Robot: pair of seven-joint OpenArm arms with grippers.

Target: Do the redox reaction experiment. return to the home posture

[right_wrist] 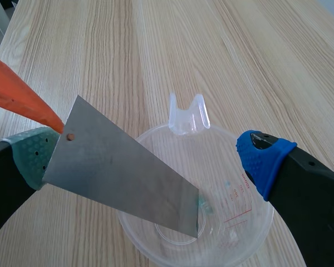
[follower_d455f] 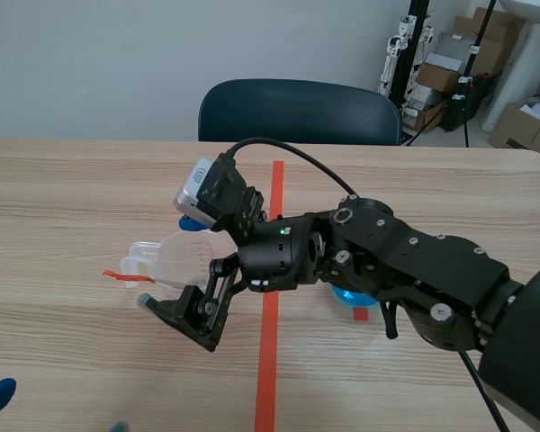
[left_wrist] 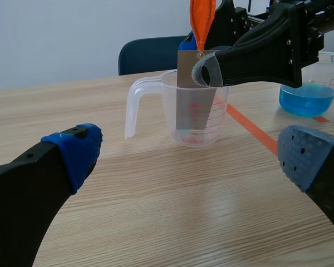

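Two arms are working over the table [follower_d455f: 90,180], and a chair [follower_d455f: 297,108] is standing at its far side. Right arm [follower_d455f: 414,270] is reaching from the right past the red line, placing the right gripper [right_wrist: 146,157] over the cup [left_wrist: 221,111]. Its fingers are standing wide apart and gripping nothing. The grey-green pad [right_wrist: 30,151] is touching the plate's upper end, and the blue pad [right_wrist: 261,158] is sitting clear across the rim. Left gripper [left_wrist: 189,156] is hanging at the near left, fingers spread with nothing between them, facing the cup. Cup is sitting left of the line, mid table, with its handle pointing left. Beaker [left_wrist: 307,100] with blue liquid is standing right of the line, under the right arm, well apart from the cup. Plate [right_wrist: 122,175] is leaning inside the cup, lower end down near the bottom, upper end sticking above the rim. Orange ribbon [right_wrist: 16,94] is trailing from the plate's top corner, out to the cup's left.
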